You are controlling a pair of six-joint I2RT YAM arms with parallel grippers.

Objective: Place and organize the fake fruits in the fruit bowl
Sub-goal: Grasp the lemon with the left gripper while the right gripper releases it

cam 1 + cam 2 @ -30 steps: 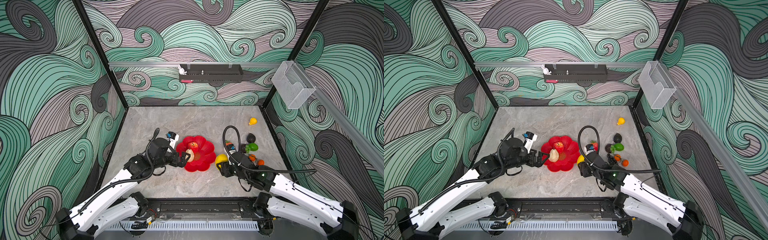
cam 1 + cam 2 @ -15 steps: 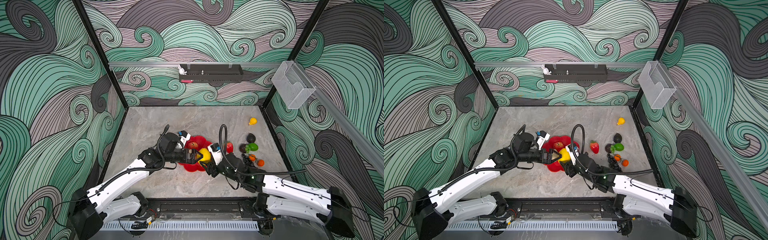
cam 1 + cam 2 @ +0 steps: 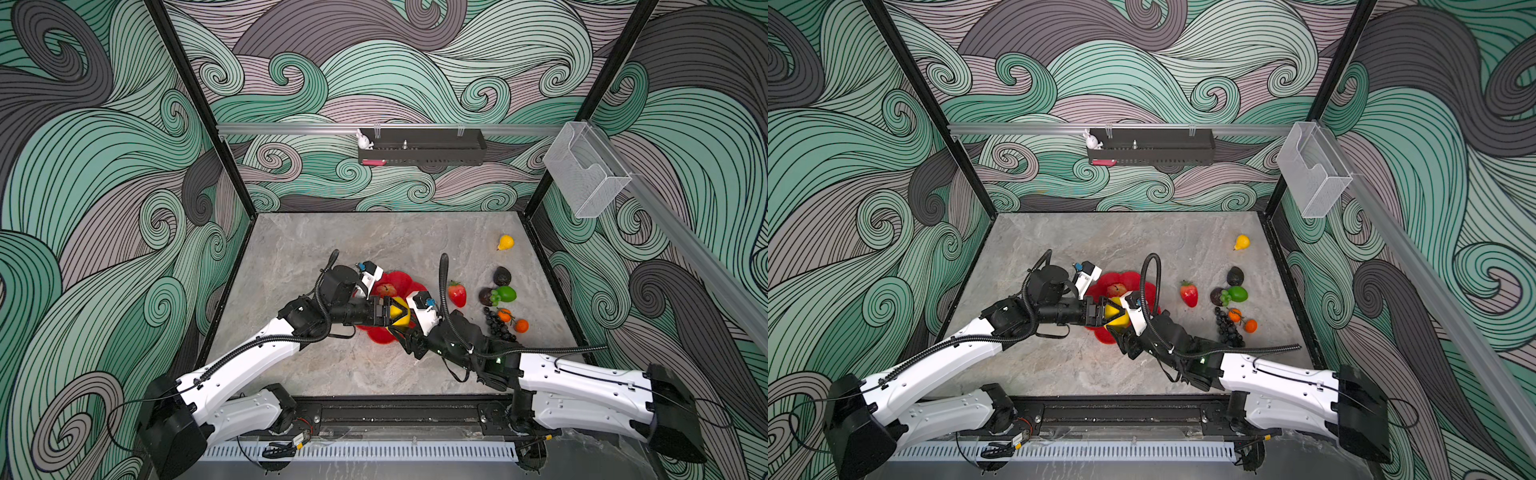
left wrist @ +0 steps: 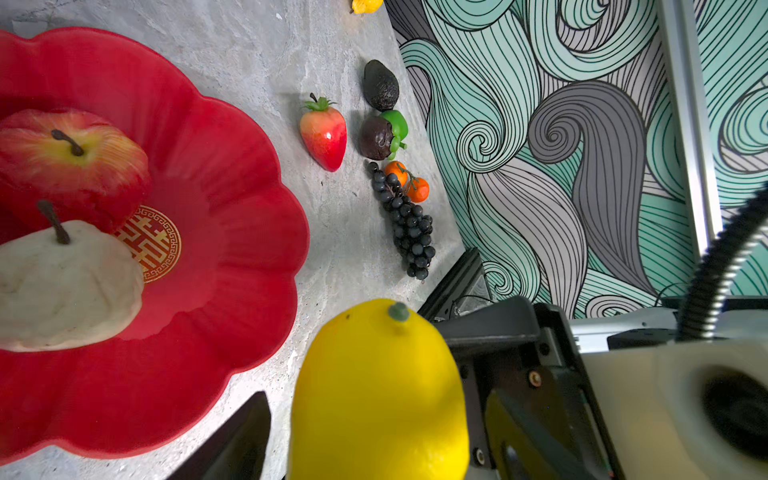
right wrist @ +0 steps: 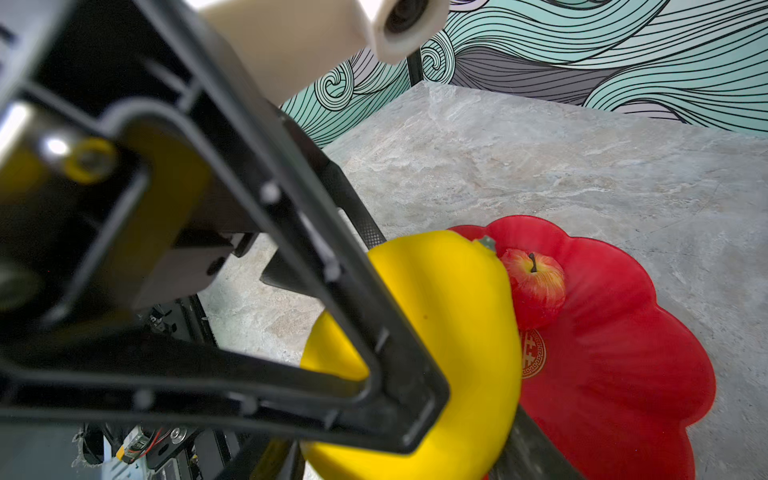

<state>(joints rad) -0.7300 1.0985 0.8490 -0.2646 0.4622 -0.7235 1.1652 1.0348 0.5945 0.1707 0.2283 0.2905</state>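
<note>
By the bowl (image 4: 232, 232), right fingers (image 5: 536, 453) hold the lemon (image 4: 378, 395); left fingers (image 4: 241, 440) are open round it, maybe to take it.

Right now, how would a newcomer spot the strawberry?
From the red flower-shaped bowl mid-table, look toward the right wall. The strawberry lies alone on the grey tabletop between the bowl and the fruits along that wall. It alone is glossy red, pointed, with a green leafy cap; its neighbours are dark, green or orange.
</note>
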